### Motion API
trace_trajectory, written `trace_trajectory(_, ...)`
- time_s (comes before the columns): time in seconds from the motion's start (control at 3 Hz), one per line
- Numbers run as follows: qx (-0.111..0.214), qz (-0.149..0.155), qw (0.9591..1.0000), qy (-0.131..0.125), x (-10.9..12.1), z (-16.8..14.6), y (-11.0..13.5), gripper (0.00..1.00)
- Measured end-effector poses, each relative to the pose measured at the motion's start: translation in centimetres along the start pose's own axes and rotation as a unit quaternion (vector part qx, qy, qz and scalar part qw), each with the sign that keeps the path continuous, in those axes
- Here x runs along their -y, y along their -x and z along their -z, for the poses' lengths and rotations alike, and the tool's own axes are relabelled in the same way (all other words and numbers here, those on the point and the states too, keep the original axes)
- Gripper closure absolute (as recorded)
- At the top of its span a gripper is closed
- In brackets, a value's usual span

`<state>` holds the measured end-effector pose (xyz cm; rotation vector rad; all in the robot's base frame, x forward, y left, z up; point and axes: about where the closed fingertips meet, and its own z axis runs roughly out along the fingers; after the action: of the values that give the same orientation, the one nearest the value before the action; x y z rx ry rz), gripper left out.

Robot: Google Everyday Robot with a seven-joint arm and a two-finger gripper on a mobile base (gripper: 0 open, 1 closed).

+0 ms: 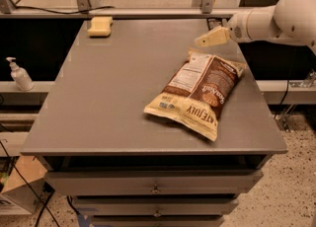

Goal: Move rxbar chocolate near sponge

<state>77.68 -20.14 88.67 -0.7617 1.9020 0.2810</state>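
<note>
The sponge (100, 26), a pale yellow block, lies at the table's far left corner. A small dark flat bar, which looks like the rxbar chocolate (215, 23), lies at the table's far right edge and is partly hidden behind my arm. My gripper (210, 38) reaches in from the right on a white arm. It hovers above the table just in front of the dark bar and just behind the top of the chip bag. It holds nothing that I can see.
A large cream-and-brown chip bag (197, 93) lies on the right half of the grey table (108, 102). A white pump bottle (19, 74) stands on a low shelf to the left. A metal rail and posts run behind the table. Drawers are below.
</note>
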Motion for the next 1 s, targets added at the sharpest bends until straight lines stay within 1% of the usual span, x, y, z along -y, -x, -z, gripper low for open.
trace_trajectory(0.33,0.024,-0.044,0.9987,-0.011,2.2,-2.6,-0.2,0.0)
trace_trajectory(0.67,0.037,-0.082,0.9958,-0.018,3.7,-5.0,-0.7,0.0)
trace_trajectory(1.0,0.033,-0.107,0.9934,-0.022,4.8,-7.2,-1.5,0.0)
